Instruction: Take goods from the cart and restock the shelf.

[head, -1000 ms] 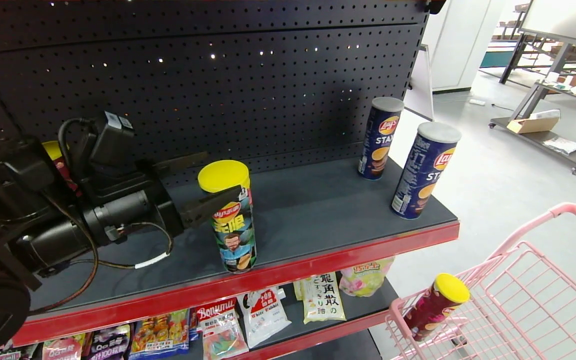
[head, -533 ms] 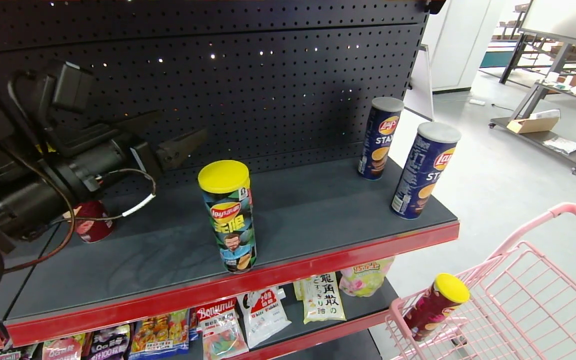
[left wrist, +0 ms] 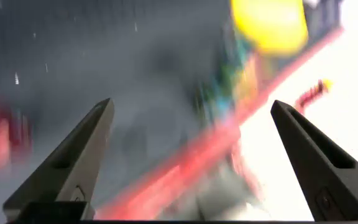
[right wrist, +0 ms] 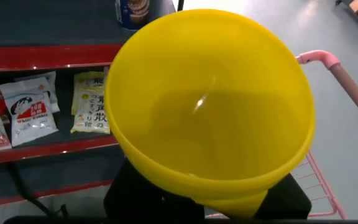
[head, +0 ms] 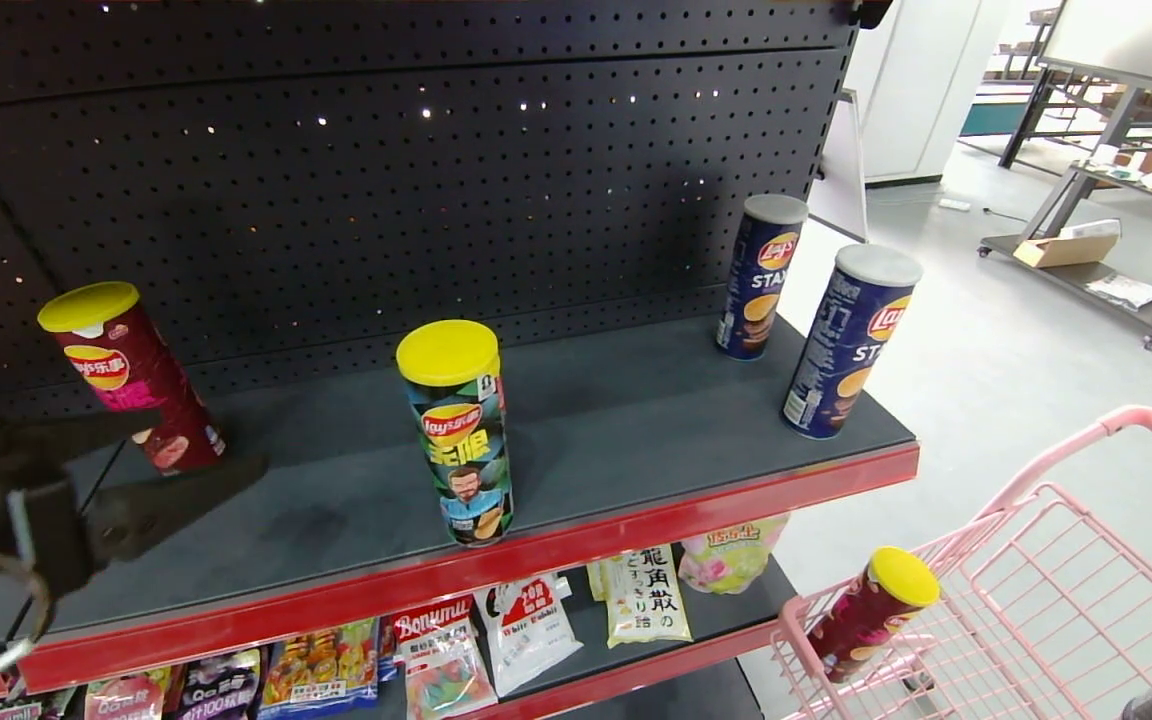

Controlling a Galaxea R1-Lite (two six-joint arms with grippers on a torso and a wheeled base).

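Observation:
Several chip cans stand on the dark upper shelf [head: 636, 420]: a maroon can [head: 131, 380] at the left, a green-and-blue can with a yellow lid [head: 458, 432] near the front edge, and two blue cans [head: 761, 277] [head: 848, 342] at the right. My left gripper [head: 208, 442] is open and empty, low at the left, just in front of the maroon can; its fingers [left wrist: 73, 165] spread wide. Another maroon can [head: 866, 612] leans in the pink cart [head: 1056, 560]. A yellow can lid [right wrist: 210, 99] sits right before the right wrist camera, with my right gripper closed around that can beneath it.
The black pegboard [head: 416, 170] backs the shelf, which has a red front lip [head: 496, 575]. Snack bags [head: 526, 625] lie on the lower shelf. The cart handle [right wrist: 334, 65] is close beside the held can. Open floor and metal racks [head: 1116, 240] lie to the right.
My left gripper has moved away from the green-and-blue can, still open, to the lower left of the head view, uncovering the maroon can. The cans have not moved.

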